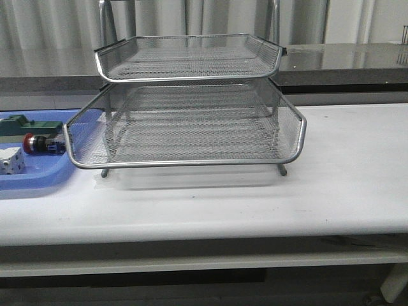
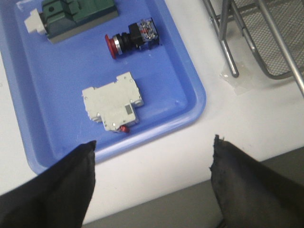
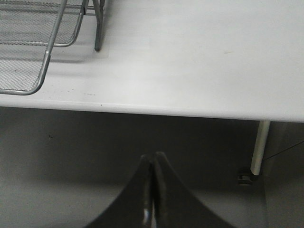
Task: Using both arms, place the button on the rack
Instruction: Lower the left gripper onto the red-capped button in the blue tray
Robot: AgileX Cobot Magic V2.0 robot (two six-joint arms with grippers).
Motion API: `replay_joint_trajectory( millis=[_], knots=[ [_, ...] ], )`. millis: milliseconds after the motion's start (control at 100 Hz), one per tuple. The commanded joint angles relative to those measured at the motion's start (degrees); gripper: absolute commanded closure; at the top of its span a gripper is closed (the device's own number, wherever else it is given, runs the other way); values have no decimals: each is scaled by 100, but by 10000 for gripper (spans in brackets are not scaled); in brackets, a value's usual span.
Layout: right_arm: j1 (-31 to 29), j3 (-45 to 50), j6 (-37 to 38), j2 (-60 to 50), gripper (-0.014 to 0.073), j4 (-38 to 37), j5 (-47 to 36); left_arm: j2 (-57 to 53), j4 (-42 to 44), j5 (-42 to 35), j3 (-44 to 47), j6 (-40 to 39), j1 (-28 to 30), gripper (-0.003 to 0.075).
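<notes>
Nothing grasped yet: the left tool (image 2: 152,183) hangs wide open, the push-button (image 2: 130,39) at its twelve o'clock in the blue tray (image 2: 190,102). Right tool (image 3: 153,190) pinched shut, empty. Next, I'd say: reach, grip the collar, carry to the rack (image 1: 191,137).

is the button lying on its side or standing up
On its side: the button lies flat in the blue tray, red head pointing sideways.

The rack (image 1: 185,108) stands mid-table (image 1: 344,178). To its left lies a tray (image 2: 175,80), just beside the rack's leg. In the tray the button (image 2: 130,38) lies between a flat part (image 2: 78,16) behind and a circuit breaker (image 2: 113,100) in front.
</notes>
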Motion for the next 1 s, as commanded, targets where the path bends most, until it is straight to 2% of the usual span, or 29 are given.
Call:
replay_joint_trajectory(
  millis=[0,320,710,990],
  knots=[
    [-25,-138,15,-4,662,-138,-310,162,-101,-291,-517,219,-39,219],
    [-25,-138,15,-4,662,-138,-310,1654,-101,165,-2121,1385,-252,219],
    [-25,-138,15,-4,662,-138,-310,3279,281,762,-3712,1799,-412,219],
    [-25,-138,15,-4,662,-138,-310,3987,303,824,-4242,2003,-412,219]
  ],
)
